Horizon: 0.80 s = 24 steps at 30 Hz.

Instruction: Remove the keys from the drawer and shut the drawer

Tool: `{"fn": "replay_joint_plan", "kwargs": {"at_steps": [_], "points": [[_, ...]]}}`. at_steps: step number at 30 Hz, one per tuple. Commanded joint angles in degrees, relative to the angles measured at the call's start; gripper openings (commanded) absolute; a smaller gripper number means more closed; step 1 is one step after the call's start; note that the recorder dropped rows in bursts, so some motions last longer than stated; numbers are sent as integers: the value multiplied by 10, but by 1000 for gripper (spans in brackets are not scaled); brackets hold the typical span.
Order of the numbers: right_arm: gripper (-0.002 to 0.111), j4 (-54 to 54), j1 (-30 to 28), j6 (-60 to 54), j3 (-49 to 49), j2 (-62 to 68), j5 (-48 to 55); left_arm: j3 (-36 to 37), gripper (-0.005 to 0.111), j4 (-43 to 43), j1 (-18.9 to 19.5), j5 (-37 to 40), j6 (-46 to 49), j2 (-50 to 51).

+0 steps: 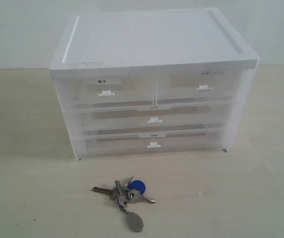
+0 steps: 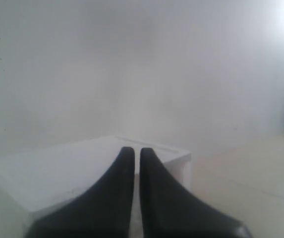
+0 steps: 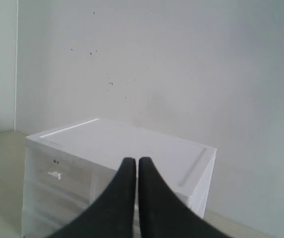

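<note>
Evidently the keys (image 1: 127, 196) lay outside, the drawer (image 1: 191, 92) flush. My left gripper (image 2: 133, 150) and right gripper (image 3: 132, 161) were clenched empty; a careless swing could bump the cabinet (image 1: 156, 39).

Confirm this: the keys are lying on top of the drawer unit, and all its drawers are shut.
Wrong in one respect: the keys lie on the table in front of the drawer unit, not on top of it, as the exterior view shows. All its drawers do look shut.
</note>
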Motion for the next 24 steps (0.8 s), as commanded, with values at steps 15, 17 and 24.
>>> {"fn": "replay_joint_plan", "kwargs": {"at_steps": [15,17,24], "points": [[0,3,1,52,0,-3,6,6,5,91,2,-19,-14,-4],[0,2,1,52,0,-3,6,6,5,91,2,-19,-14,-4],[0,2,1,52,0,-3,0,6,5,91,2,-19,-14,-4]]}}
